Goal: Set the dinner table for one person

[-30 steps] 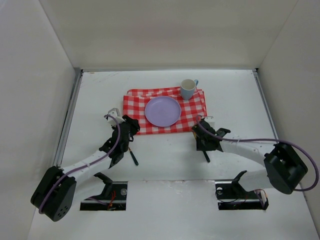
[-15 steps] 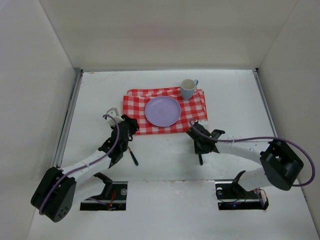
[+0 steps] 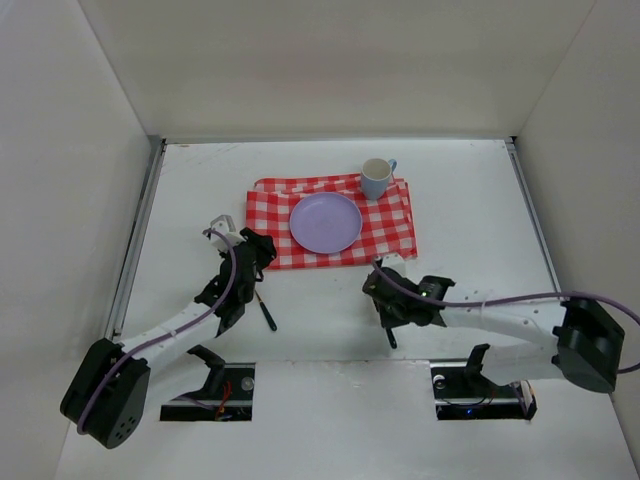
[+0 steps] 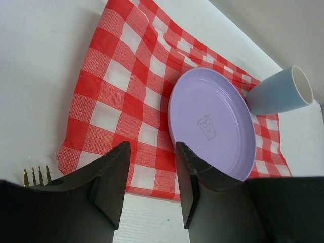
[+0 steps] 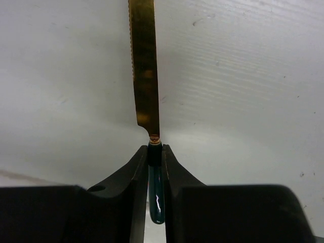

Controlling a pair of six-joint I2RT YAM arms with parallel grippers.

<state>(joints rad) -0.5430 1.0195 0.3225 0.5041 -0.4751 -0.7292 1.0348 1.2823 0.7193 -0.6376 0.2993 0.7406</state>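
Note:
The white dinner table carries a red-and-white checked cloth with a lilac plate and a light blue cup on it. My right gripper is shut on the teal handle of a gold-bladed knife, held over bare table in front of the cloth. My left gripper is open and empty at the cloth's near left corner. In the left wrist view the gripper faces cloth, plate and cup. A fork lies beside it, its tines showing.
Tall white panels wall the table on the left, back and right, with a metal rail along the left side. Both arm bases sit at the near edge.
My right gripper has carried the knife left and toward the near edge, away from the cloth's right corner. The left arm has hardly moved.

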